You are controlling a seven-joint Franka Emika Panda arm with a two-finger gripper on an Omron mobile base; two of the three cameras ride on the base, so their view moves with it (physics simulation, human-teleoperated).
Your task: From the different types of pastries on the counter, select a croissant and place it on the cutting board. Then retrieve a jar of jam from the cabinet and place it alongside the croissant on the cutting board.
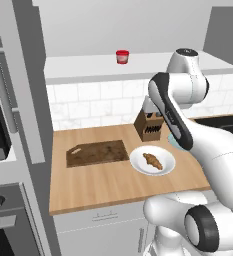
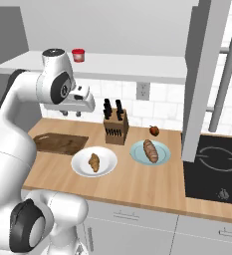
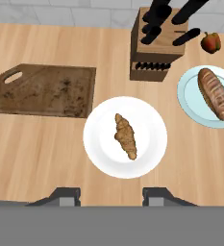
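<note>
We see claw point(image 3: 111, 193) high over counter, jaws apart, gripping nothing. Small golden-brown croissant point(image 3: 125, 136) directly below claw, on round white plate point(image 3: 100, 144). Dark mottled wooden cutting board point(image 3: 43, 91) left of claw, bare. Small red jam jar point(image 1: 122, 56) on pale shelf, well above.

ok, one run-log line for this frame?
phase: pre-grasp | gripper: open, above croissant on white plate | cutting board: bare | jar of jam: on cabinet shelf
</note>
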